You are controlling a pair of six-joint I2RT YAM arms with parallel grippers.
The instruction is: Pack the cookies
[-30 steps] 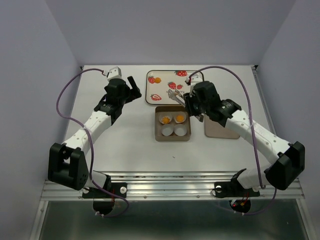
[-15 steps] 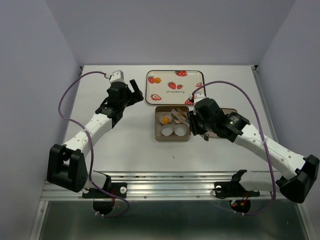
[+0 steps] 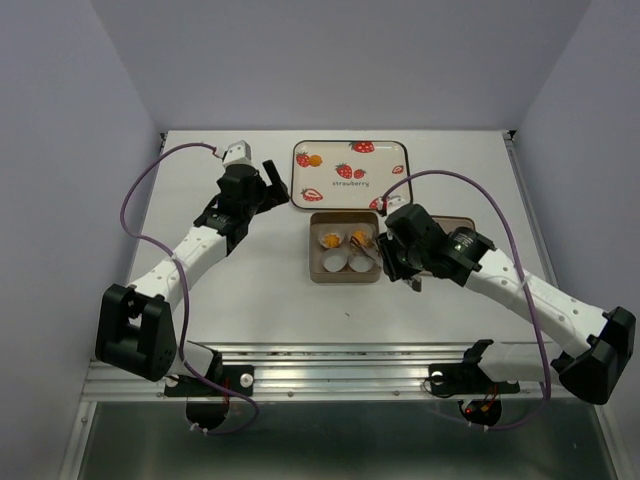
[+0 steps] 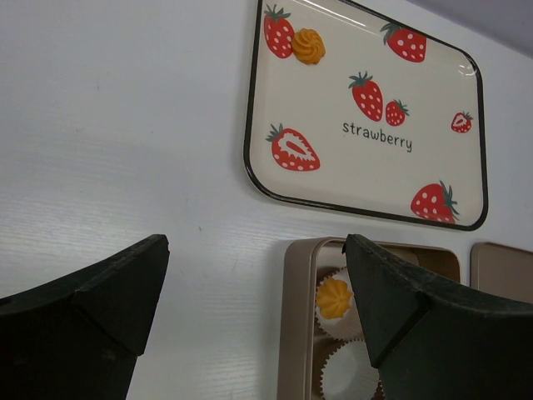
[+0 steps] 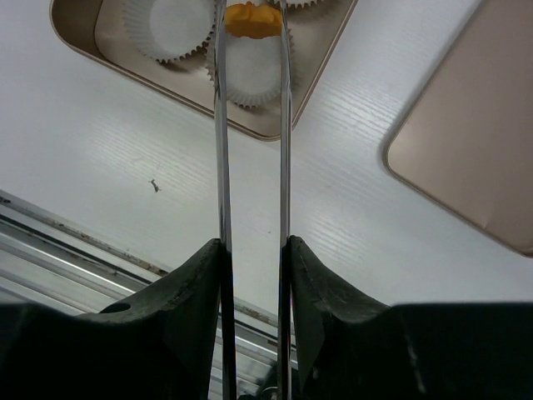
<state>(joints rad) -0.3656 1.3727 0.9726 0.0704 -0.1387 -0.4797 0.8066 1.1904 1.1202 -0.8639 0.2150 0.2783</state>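
Above an empty paper cup (image 5: 250,79) in the box (image 5: 312,67), a cookie (image 5: 254,18) hangs pinched in tongs (image 5: 220,150), which the right end effector (image 5: 252,250) grips clenched. The placing step looks under way, so the next move calls for lowering and releasing. Another cookie (image 4: 307,46) lies on the strawberry tray (image 4: 333,83), beyond the released left end effector (image 4: 256,246).

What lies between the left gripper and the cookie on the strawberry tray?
Only bare white table, then the rim and printed surface of the tray up to the cookie. The left wrist view shows this, beyond the left gripper with its open jaws.
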